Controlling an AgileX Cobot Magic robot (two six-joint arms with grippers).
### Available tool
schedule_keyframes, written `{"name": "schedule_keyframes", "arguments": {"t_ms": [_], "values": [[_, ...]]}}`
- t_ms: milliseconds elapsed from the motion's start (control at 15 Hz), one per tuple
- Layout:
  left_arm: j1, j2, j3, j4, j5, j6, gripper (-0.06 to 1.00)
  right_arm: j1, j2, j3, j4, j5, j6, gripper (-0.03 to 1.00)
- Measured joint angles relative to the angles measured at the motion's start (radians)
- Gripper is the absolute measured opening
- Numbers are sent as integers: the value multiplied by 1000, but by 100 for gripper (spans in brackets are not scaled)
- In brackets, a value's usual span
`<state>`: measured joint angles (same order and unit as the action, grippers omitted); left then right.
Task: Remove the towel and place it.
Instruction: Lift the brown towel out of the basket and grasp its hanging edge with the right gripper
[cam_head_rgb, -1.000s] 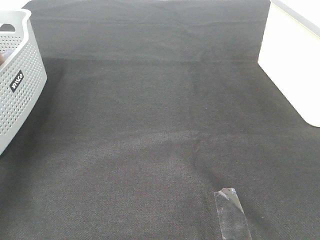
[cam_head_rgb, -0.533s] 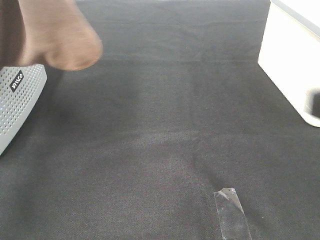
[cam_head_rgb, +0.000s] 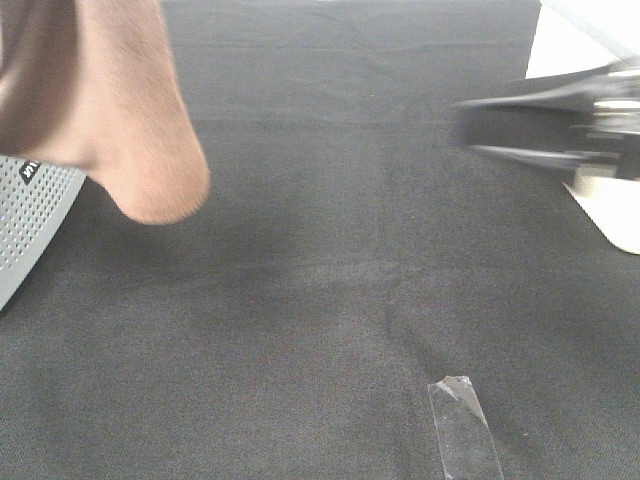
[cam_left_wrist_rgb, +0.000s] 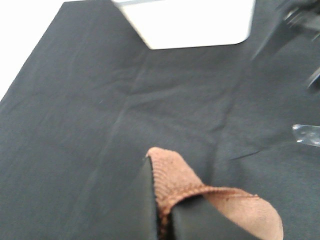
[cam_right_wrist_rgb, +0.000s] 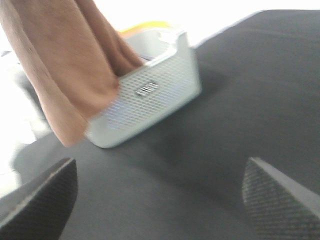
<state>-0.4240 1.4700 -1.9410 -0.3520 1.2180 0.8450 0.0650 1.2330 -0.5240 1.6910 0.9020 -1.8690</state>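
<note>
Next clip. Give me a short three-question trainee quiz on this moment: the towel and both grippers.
1. True or false: the towel lies spread flat on the black cloth.
2. Fill in: the right gripper has its jaws ____.
3. Which gripper pinches the towel? A) left gripper B) right gripper C) both

Key: 1 false, it hangs over the basket. 2 open. 3 A.

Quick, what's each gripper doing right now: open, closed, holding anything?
Left gripper: closed, pinching the towel.
Right gripper: open, nothing between its fingers.
</note>
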Motion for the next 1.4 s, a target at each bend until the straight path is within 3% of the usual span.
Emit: {"name": "schedule_keyframes", "arguments": {"t_ms": [133, 333, 533, 733, 867, 1133, 1267, 1333, 1400], "values": [[-27, 0, 0, 2, 0, 0, 0, 168, 123, -32, 34, -6, -109, 82], [-35, 0, 0, 2, 0, -19, 0, 338, 257, -144, 37, -63, -128, 82], [-35, 0, 0, 2, 0, -23, 0, 378, 365, -270, 42, -69, -118, 83], [-35, 0, 0, 2, -1, -23, 0, 396, 436, -356, 45, 56, -73, 83], [-35, 0, 0, 2, -13, -41, 0, 466, 439, -392, 46, 77, -62, 83], [-35, 0, 0, -1, -21, -64, 0, 521, 439, -402, 42, -37, -48, 79], [-35, 0, 0, -5, -21, -72, 0, 521, 439, -407, 44, -75, -35, 69], [-35, 0, 0, -5, -21, -72, 0, 521, 439, -407, 44, -75, -35, 69], [-35, 0, 0, -5, -21, -72, 0, 521, 439, -407, 44, -82, -29, 60]]}}
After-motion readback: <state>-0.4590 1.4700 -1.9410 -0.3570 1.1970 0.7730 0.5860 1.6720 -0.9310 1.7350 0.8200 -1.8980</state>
